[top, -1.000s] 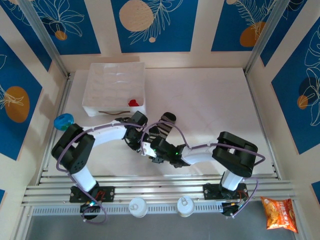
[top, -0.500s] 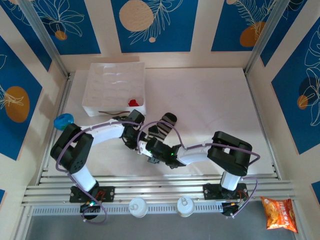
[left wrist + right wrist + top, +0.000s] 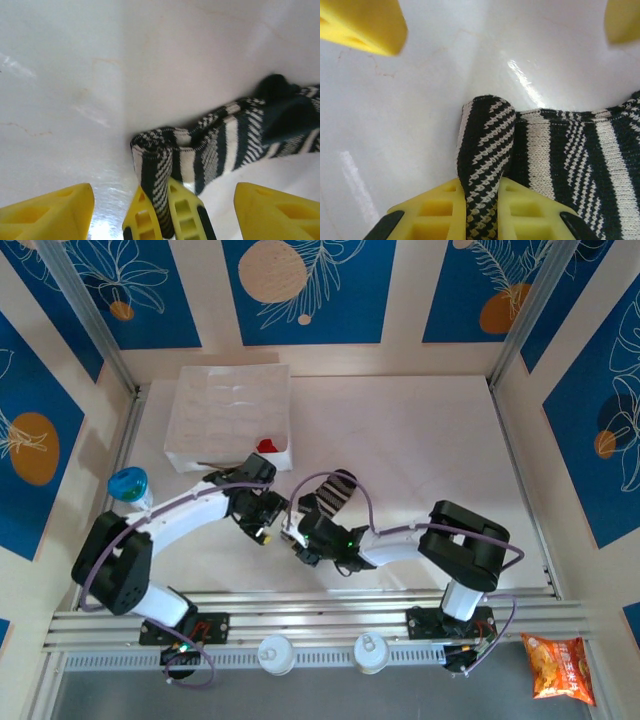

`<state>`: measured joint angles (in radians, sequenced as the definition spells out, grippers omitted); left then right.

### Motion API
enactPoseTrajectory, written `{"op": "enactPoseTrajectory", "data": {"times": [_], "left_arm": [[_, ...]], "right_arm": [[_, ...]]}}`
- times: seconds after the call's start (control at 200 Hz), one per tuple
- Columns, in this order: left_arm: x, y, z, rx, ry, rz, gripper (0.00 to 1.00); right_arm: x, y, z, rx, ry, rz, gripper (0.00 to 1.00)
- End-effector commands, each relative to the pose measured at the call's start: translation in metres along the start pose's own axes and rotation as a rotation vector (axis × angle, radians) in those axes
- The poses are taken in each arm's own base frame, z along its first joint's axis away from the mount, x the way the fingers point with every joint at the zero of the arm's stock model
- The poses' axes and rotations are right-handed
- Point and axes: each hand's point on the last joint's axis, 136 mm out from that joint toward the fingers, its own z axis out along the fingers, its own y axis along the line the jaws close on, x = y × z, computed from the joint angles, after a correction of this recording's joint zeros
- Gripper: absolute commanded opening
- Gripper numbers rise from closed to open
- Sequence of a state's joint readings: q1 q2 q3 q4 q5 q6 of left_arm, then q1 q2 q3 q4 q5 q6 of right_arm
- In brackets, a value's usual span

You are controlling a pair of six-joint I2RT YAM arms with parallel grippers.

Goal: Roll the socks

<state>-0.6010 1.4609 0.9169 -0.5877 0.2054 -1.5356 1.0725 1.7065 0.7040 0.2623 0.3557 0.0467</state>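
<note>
Judging from how things lie, the rolling is only at its beginning. The long black and grey striped fabric sock (image 3: 570, 150) lies on the white desk (image 3: 430, 430) between the two arms; just its cuff end is folded into one small loop, the rest is stretched flat. The right end effector (image 3: 480, 192) is clenched on this folded cuff. The left end effector (image 3: 162, 192) is released, its yellow fingers (image 3: 47, 212) standing wide on both sides of the cuff. The small plain red sock (image 3: 266, 446) sits at a near corner of the white moulded tray (image 3: 215, 400), well apart, and seems not yet rolled.
</note>
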Motion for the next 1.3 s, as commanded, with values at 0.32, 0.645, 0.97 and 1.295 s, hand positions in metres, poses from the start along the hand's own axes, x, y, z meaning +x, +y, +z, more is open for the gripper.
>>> {"op": "enactPoseTrajectory", "data": {"times": [0.32, 0.645, 0.97, 1.295], "left_arm": [[0.011, -0.002, 0.022, 0.102, 0.025, 0.112, 0.57], [0.020, -0.021, 0.056, 0.170, 0.053, 0.188, 0.51], [0.030, -0.019, 0.074, 0.137, 0.083, 0.232, 0.35], [0.022, 0.016, 0.072, -0.039, 0.042, 0.192, 0.00]], "right_arm": [[0.102, -0.002, -0.002, -0.156, 0.227, 0.388, 0.00], [0.115, -0.012, 0.000, -0.262, 0.197, 0.622, 0.00], [0.117, -0.018, 0.002, -0.316, 0.213, 0.691, 0.00], [0.095, -0.021, 0.009, -0.314, 0.266, 0.513, 0.00]]}}
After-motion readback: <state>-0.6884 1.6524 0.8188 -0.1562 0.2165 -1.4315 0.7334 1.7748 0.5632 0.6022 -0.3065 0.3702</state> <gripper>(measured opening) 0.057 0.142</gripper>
